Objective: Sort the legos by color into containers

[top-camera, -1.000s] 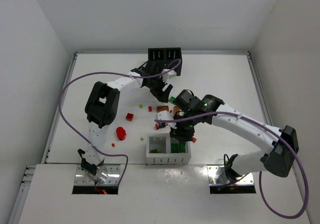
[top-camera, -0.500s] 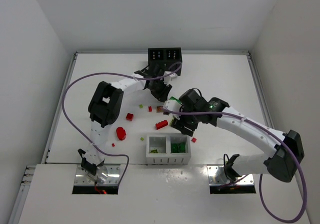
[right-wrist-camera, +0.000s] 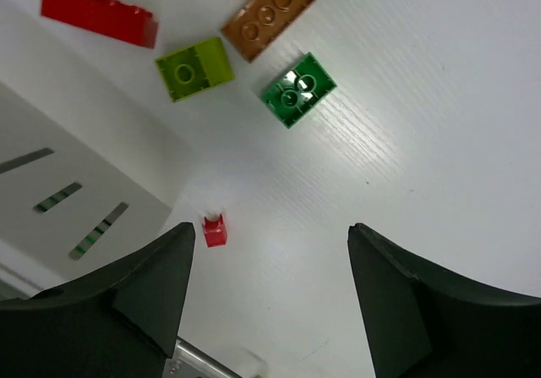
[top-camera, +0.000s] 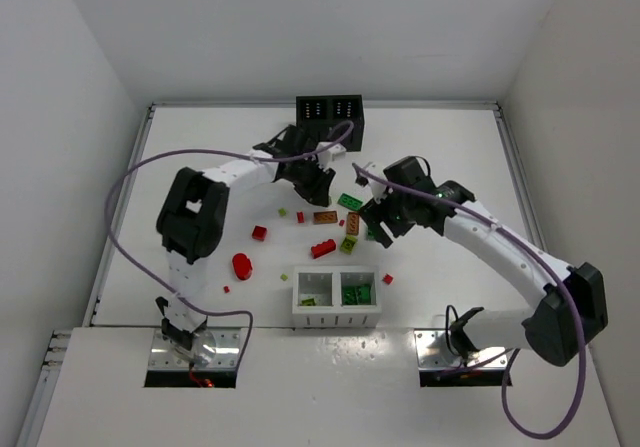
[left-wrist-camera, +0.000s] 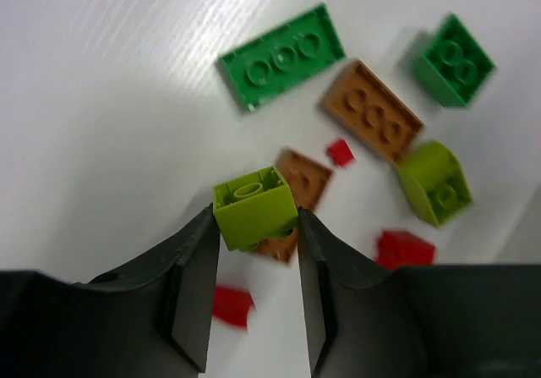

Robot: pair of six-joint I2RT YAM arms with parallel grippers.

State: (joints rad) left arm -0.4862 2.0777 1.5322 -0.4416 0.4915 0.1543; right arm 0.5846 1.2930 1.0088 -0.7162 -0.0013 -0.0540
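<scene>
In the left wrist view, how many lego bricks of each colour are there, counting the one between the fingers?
2 dark green plastic bricks
2 orange-brown plastic bricks, one partly hidden
2 lime green plastic bricks, one gripped by the left gripper
3 red plastic bricks
Total: 9

Shows a white desk [top-camera: 450, 147] with a faint streaked grain. Has plain white walls [top-camera: 300, 27] rising from the desk's left, far and right edges. Carries a pale rail [top-camera: 120, 217] along the desk's left edge. Ends at the desk's near edge in a white ledge [top-camera: 330, 387] with two cut-outs.
</scene>
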